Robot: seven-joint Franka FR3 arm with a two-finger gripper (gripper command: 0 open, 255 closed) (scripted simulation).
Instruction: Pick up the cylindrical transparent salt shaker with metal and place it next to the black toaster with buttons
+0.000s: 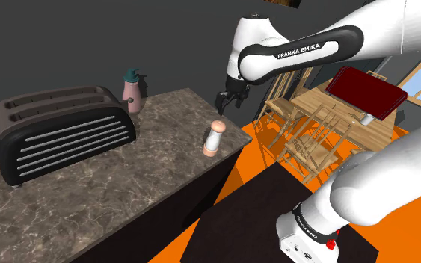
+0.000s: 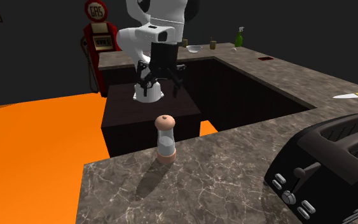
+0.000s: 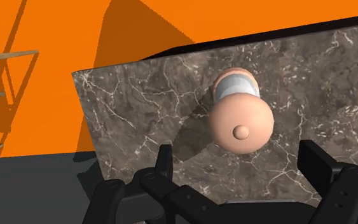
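The salt shaker (image 1: 214,138) stands upright near the corner of the marble counter (image 1: 164,172), with a pinkish domed cap and base and a clear middle. My gripper (image 1: 229,101) hangs open above it, off the counter's edge and apart from it. In the wrist view the shaker's cap (image 3: 240,121) sits just ahead of the gripper (image 3: 238,159), between the spread fingers (image 3: 165,159) without touching them. The black toaster (image 1: 59,131) with side slats lies at the shoulder view's left. In the second exterior view the shaker (image 2: 165,139), the gripper (image 2: 160,86) and the toaster's buttons (image 2: 292,197) show.
A pink bottle with a teal top (image 1: 132,91) stands behind the toaster. Wooden chairs and a table (image 1: 321,119) lie beyond the counter over an orange floor. The far counter carries a knife (image 2: 352,95) and a green bottle (image 2: 239,38). A red gas pump (image 2: 98,38) stands behind the arm.
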